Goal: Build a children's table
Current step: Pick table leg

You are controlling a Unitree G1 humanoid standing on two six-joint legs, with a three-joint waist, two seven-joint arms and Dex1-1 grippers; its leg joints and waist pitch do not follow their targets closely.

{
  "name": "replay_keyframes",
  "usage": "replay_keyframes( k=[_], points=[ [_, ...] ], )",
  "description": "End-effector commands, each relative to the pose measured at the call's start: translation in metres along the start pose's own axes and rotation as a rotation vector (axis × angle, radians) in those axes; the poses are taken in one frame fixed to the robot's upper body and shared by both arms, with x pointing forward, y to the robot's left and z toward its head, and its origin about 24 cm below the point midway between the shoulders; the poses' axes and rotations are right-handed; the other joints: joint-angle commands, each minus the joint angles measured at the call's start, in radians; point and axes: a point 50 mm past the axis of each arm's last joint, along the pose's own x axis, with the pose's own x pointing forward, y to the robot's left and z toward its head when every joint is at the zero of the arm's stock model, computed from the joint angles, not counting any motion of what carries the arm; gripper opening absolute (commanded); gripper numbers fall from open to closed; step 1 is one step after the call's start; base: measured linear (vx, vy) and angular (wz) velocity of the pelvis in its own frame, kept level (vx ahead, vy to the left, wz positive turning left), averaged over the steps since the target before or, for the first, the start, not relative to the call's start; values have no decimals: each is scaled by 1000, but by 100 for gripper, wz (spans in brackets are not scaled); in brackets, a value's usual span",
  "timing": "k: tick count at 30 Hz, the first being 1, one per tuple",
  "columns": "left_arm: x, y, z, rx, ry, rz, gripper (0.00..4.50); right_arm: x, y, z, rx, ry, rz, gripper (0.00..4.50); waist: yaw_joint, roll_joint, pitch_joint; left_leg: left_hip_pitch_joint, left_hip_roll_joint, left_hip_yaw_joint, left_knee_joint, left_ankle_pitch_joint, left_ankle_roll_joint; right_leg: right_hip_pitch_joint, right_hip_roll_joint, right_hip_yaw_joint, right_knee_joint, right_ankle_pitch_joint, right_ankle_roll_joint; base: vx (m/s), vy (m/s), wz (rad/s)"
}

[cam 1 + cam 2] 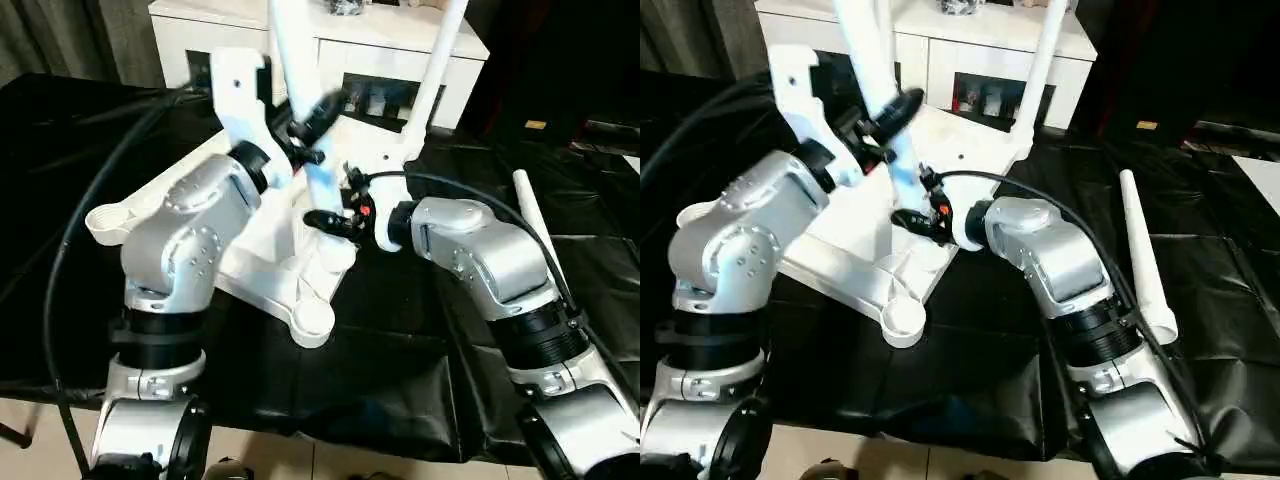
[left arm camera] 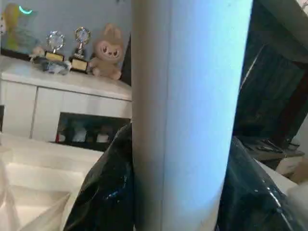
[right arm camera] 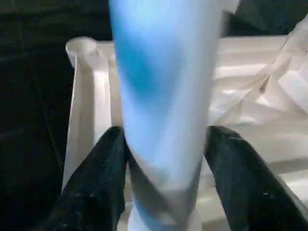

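Observation:
The children's table top [image 1: 262,262] lies underside up on a black cloth. One white leg [image 1: 283,50] is held tilted in the air above its right part. My left gripper [image 1: 308,128] is shut on that leg partway up, and its fingers [image 2: 103,192] press both sides. Lower down, my right gripper [image 1: 330,220] is open around the same leg [image 3: 163,96], one finger on each side. A second leg [image 1: 437,70] stands upright at the far right corner. Another leg [image 1: 540,235] lies loose on the cloth to the right.
A white cabinet [image 1: 400,48] with glass-fronted compartments stands just behind the table top. A plush toy [image 2: 108,53] and trophies sit on it. Black cables loop over my left arm. The cloth's front edge runs close to my body.

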Motion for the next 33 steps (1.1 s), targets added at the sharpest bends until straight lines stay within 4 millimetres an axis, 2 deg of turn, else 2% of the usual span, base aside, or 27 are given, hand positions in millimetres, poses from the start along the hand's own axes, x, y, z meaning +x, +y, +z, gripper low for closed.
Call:
replay_keyframes(
  k=[1, 2, 6, 9, 10, 11, 12, 13, 14, 19, 20, 25, 33],
  points=[
    [2, -5, 5, -1, 16, -65, 173, -8, -5, 14, 15, -63, 1, 293, -4, 24, -84, 27, 13, -4, -72, -222, -72, 52, -41, 32, -56, -145, -171, 0, 0, 0],
    [2, -7, 7, -4, 29, -110, 173, -11, -6, 16, 33, -81, 24, 297, -4, 20, -84, 26, 13, -3, -72, -216, -70, 52, -41, 31, -55, -143, -173, 0, 0, 0],
    [1, -11, 10, -44, 60, -205, 172, -22, -8, 18, 85, -123, 127, 329, -2, 21, -83, 26, 12, -2, -71, -210, -65, 53, -41, 31, -54, -143, -179, 0, 0, 0],
    [0, -13, 16, -92, 70, -287, 172, -36, -7, 18, 121, -146, 258, 361, 1, 17, -82, 24, 11, 0, -71, -204, -52, 58, -40, 31, -55, -136, -187, 0, 0, 0],
    [0, -15, 21, -106, 75, -333, 172, -44, -6, 17, 123, -149, 315, 372, 2, 22, -83, 24, 12, -1, -70, -199, -48, 57, -41, 32, -54, -134, -187, 0, 0, 0],
    [1, -16, 24, -119, 76, -358, 172, -48, -6, 17, 120, -149, 336, 379, 5, 22, -84, 27, 12, -1, -69, -199, -44, 58, -42, 30, -55, -138, -189, 0, 0, 0],
    [1, -16, 25, -121, 76, -362, 172, -48, -6, 17, 120, -148, 339, 384, 3, 20, -83, 23, 11, -1, -69, -197, -42, 59, -41, 31, -54, -137, -192, 0, 0, 0],
    [0, -18, 30, -136, 70, -411, 172, -52, -6, 16, 123, -138, 370, 392, 5, 27, -82, 25, 11, -1, -68, -200, -44, 57, -43, 31, -56, -149, -197, 0, 0, 0],
    [0, -20, 33, -146, 70, -445, 172, -54, -5, 15, 129, -127, 389, 402, 2, 21, -83, 23, 10, -1, -67, -200, -42, 59, -42, 30, -57, -149, -205, 0, 0, 0],
    [-1, -25, 45, -181, 54, -551, 172, -64, -5, 8, 137, -46, 468, 411, 5, 26, -82, 24, 11, -2, -67, -220, -46, 59, -41, 29, -59, -176, -212, 0, 0, 0],
    [-1, -25, 46, -187, 54, -558, 172, -65, -5, 6, 133, -33, 475, 411, 4, 23, -82, 24, 11, -2, -66, -221, -46, 60, -42, 28, -60, -177, -213, 0, 0, 0],
    [-3, -25, 44, -204, 84, -590, 172, -68, -6, 3, 162, 5, 488, 411, 5, 23, -82, 23, 12, -4, -67, -219, -46, 59, -43, 27, -61, -201, -211, 0, 0, 0],
    [-4, -24, 44, -185, 105, -602, 172, -69, -7, 0, 159, 46, 494, 411, 6, 21, -84, 23, 13, -3, -65, -199, -45, 59, -44, 28, -57, -172, -218, 0, 0, 0]
  ],
)
